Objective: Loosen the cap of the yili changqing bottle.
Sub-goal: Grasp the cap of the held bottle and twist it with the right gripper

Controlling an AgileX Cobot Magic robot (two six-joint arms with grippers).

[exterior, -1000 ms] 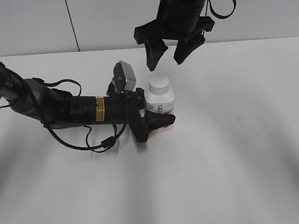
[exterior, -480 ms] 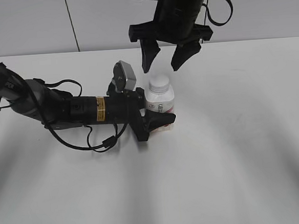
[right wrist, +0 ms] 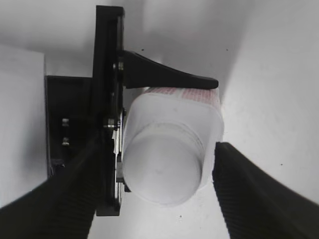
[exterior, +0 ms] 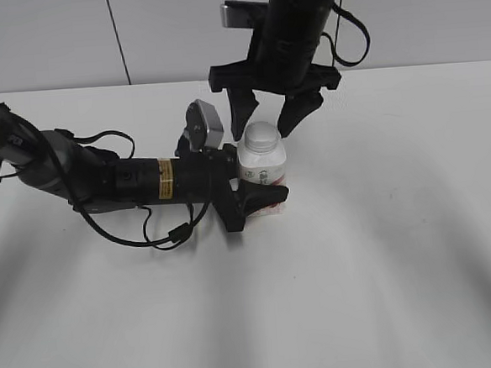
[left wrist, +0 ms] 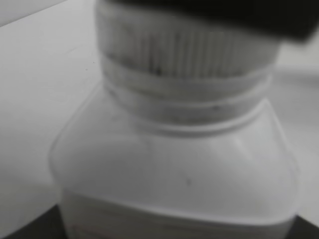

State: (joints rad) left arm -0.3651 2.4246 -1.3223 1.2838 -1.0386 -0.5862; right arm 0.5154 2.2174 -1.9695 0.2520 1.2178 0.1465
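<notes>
I have the bottle [exterior: 263,168] upright on the tabletop [exterior: 384,242], clamped in my left tool [exterior: 259,193]. My right tool [exterior: 265,119] hangs spread wide around the cap [exterior: 261,136], gripping nothing; twisting remains.

The squat white yili changqing bottle [exterior: 263,168] stands upright, clamped by the left tool [exterior: 259,198]; its cap [exterior: 262,136] sits between the right tool's [exterior: 265,119] spread fingers.
</notes>
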